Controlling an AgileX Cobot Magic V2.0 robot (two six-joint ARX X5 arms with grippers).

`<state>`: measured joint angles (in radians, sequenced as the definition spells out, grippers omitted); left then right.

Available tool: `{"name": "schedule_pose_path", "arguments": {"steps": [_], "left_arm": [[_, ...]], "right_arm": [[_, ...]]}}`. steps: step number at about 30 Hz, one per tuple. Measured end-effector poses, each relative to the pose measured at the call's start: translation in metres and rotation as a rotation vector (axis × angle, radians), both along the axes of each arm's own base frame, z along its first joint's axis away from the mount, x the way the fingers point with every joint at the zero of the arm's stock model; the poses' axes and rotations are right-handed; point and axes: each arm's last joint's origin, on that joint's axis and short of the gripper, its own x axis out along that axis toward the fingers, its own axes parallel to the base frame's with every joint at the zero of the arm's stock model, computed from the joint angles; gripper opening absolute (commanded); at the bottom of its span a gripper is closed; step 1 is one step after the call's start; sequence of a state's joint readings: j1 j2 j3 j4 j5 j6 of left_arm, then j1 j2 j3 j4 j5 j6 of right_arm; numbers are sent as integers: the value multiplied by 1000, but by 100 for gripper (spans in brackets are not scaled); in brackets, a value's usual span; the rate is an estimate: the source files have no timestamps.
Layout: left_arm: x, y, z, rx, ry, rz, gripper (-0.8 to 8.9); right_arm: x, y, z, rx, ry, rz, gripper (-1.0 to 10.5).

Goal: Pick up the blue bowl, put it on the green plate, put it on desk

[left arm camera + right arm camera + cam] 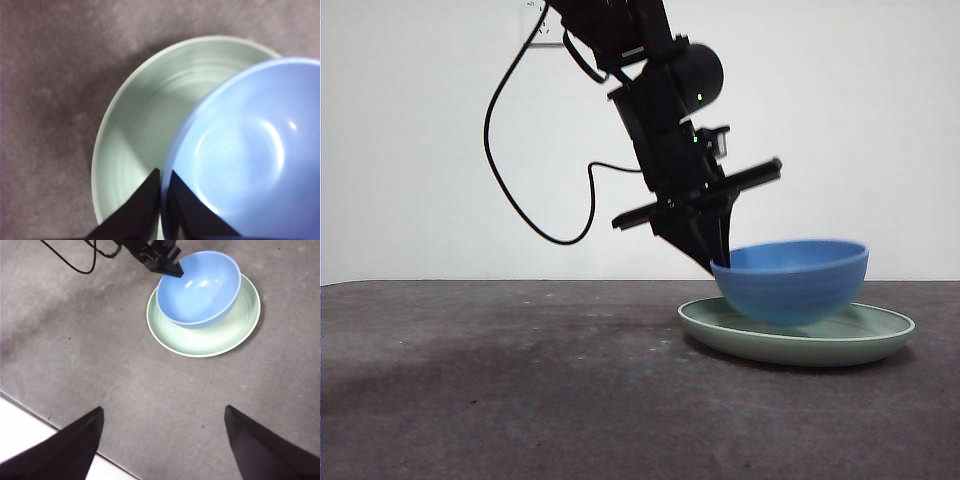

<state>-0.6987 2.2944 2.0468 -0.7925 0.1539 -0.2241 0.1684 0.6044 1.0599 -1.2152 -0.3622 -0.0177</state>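
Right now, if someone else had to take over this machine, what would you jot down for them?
Left gripper: shut on the bowl rim, pinching its wall.
Right gripper: open, waiting high over the desk, away from the dishes.
Bowl: over the plate, tilted; whether its base rests on the plate I cannot tell.
Plate: flat on the desk.
Done: bowl picked up and brought to the plate.
Left: settle the bowl level on the plate, open the left gripper and back off; then the desk step.
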Motion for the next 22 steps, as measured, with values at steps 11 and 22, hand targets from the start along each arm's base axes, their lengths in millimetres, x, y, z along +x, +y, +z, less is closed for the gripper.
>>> {"name": "schedule_pose_path", "arguments": {"steps": [11,22], "left_arm": [[3,-1,-12,17,21,5,39],[3,-1,-11,17,21,5,285]], "right_arm": [[0,0,0,0,0,0,386],[0,0,0,0,0,0,386]]}}
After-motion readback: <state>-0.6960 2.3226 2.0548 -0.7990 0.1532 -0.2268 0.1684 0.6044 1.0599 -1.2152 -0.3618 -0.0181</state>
